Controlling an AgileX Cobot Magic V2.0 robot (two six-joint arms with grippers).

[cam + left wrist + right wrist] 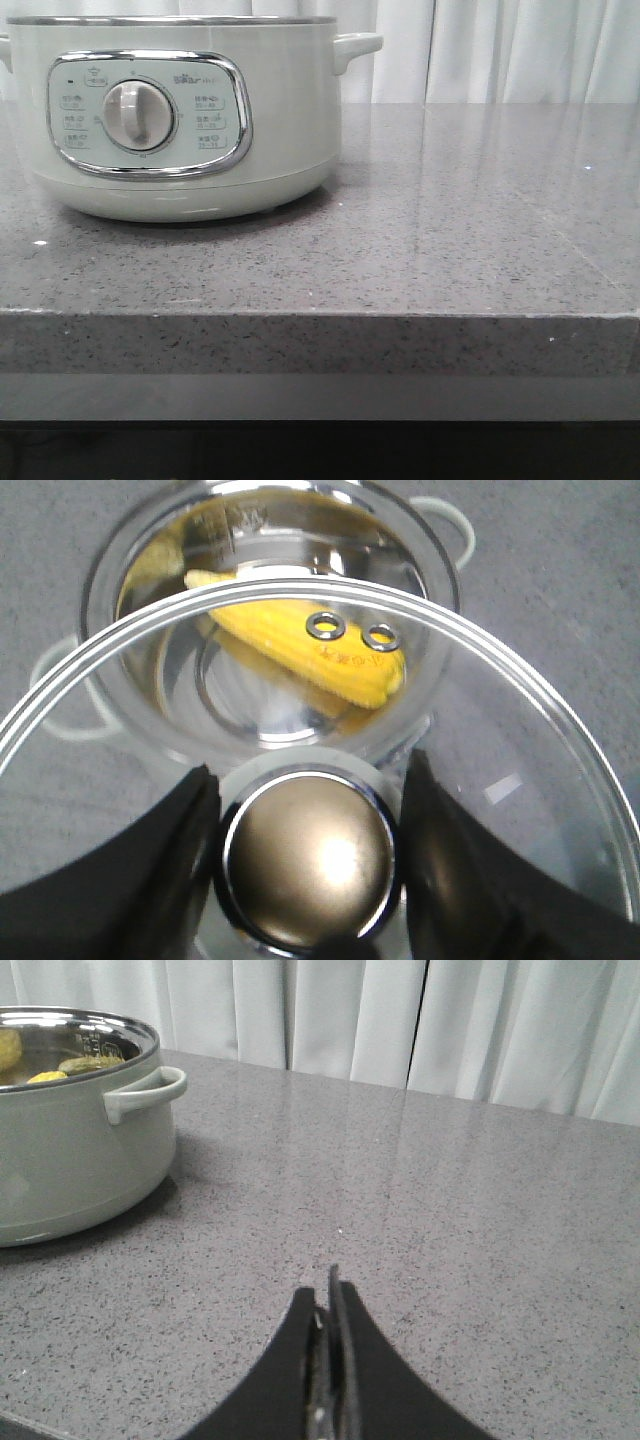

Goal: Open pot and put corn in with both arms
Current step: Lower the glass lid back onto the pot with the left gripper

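Note:
The pale grey-green pot [190, 120] stands at the left of the table with no lid on it. In the left wrist view the pot [432, 550] lies below, and the yellow corn [290, 640] lies inside on its steel bottom. My left gripper [307, 860] is shut on the chrome knob [300, 880] of the glass lid [520, 780] and holds the lid above the pot, off to one side. My right gripper [330, 1305] is shut and empty, low over the table to the right of the pot [70, 1160]. Neither gripper shows in the front view.
The grey speckled table [450, 230] runs from the pot to the right, with its front edge [320, 315] near the camera. White curtains [400, 1020] hang behind the table. The pot's right side handle [145, 1090] sticks out toward my right gripper.

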